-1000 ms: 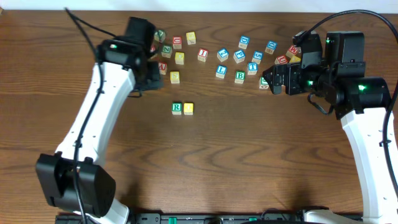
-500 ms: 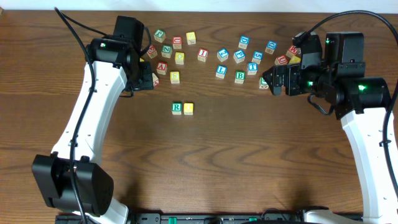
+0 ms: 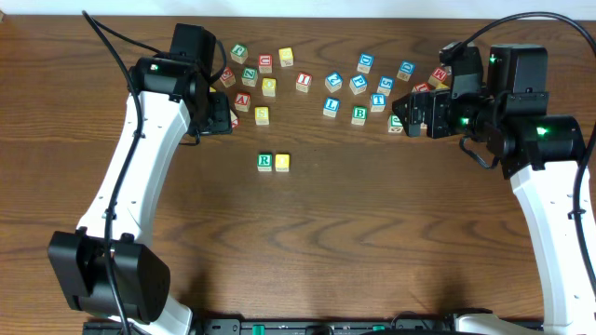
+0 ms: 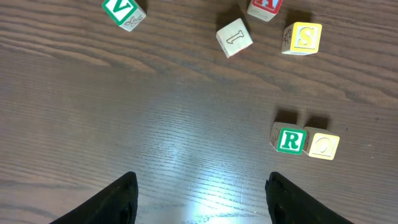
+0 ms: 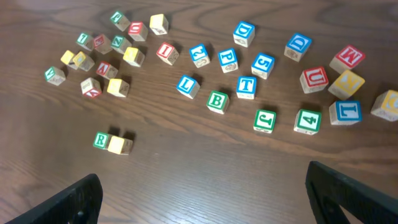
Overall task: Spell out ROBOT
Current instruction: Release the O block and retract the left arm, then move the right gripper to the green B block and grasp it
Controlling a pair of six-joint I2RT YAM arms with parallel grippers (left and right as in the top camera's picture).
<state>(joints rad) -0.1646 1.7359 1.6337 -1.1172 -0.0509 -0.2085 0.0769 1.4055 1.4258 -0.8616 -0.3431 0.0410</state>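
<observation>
The green R cube (image 3: 264, 162) and a yellow-faced cube (image 3: 282, 162) sit side by side, touching, in the middle of the table. The left wrist view has the R cube (image 4: 290, 140) and the yellow cube (image 4: 323, 146) ahead and to the right of my left gripper (image 4: 202, 205), which is open and empty. In the overhead view my left gripper (image 3: 223, 119) hovers up and left of the pair. The green B (image 3: 358, 114) and blue T (image 3: 377, 101) lie in the scattered group. My right gripper (image 3: 402, 110) is open just right of them, with B (image 5: 217, 101) and T (image 5: 246, 86) ahead.
Loose cubes are spread along the far side: a green V (image 4: 124, 9), a yellow S (image 4: 303, 37), a blue L (image 5: 186, 86), a green J (image 5: 264, 120), a green 4 (image 5: 307, 120), and red and yellow ones at the far right (image 5: 346, 83).
My left arm has pulled back to the left, away from the R and yellow pair, and its jaws have widened. The right gripper has edged slightly up toward the cubes.
</observation>
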